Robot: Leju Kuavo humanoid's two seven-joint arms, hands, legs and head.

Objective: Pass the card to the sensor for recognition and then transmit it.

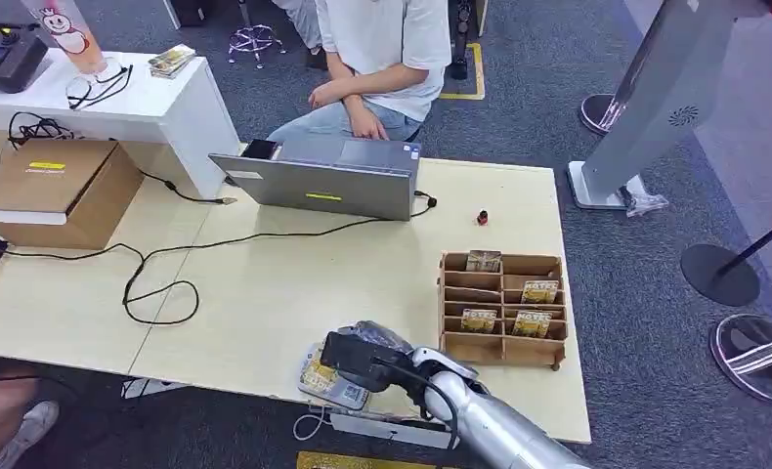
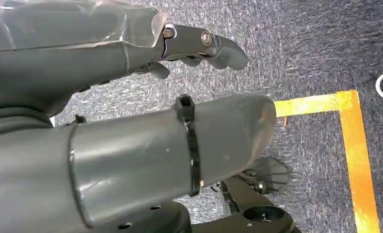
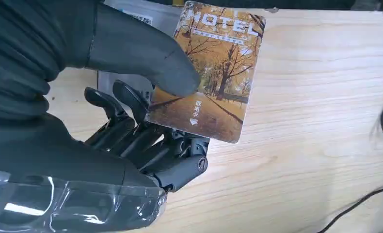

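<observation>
In the head view, the right hand [image 1: 363, 357] sits at the lower centre of the frame, over the near edge of the pale wooden bench [image 1: 294, 283]. It lies on top of a flat grey sensor [image 1: 335, 389] with printed labels, and the card is plain to see there to the left of the fingers. To the right of the hand stands a wooden organizer [image 1: 502, 308] with several compartments, some holding more cards. Further up the frame a grey laptop [image 1: 319, 181] lies across the bench, with a person [image 1: 377, 59] in a white shirt seated behind it. A cardboard box [image 1: 60, 186] rests at the left, and a black cable [image 1: 167, 274] loops over the bench top.

In the left wrist view, the left hand [image 2: 131, 121] hangs above grey carpet [image 2: 315, 43] marked with a yellow tape line [image 2: 354, 145]. Its thumb and fingers are spread apart with nothing between them.

In the right wrist view, the right hand grips the card [image 3: 214, 73], which carries an autumn tree scene and the word HOTEL. The thick thumb presses on its face while the dark fingers [image 3: 131, 121] support it from behind. The card is held just above the wooden bench, with the edge of the grey sensor visible behind it at upper left.
</observation>
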